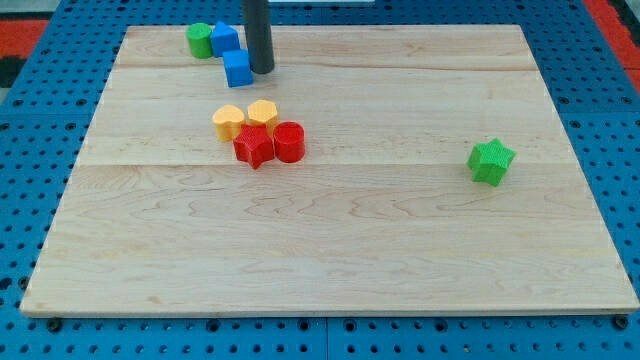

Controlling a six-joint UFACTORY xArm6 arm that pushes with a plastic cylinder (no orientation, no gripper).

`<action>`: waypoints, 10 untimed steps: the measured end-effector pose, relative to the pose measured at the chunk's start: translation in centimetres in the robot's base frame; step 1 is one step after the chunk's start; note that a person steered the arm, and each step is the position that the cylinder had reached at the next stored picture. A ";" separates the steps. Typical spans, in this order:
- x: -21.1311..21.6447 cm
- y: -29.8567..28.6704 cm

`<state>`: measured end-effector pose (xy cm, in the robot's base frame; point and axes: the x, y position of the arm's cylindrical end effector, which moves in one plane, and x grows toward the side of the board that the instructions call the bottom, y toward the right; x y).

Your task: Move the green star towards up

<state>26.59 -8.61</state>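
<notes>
The green star lies alone on the wooden board at the view's right, about mid-height. My tip stands near the view's top left, right next to a blue block on its right side. The tip is far to the left of the green star and higher in the view.
A second blue block and a green cylinder sit by the top left edge. Below the tip is a cluster: two yellow blocks, a red star and a red cylinder.
</notes>
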 end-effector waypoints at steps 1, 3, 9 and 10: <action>0.1 -0.7; 3.8 -4.3; 15.2 27.0; 15.0 32.3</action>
<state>41.55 23.67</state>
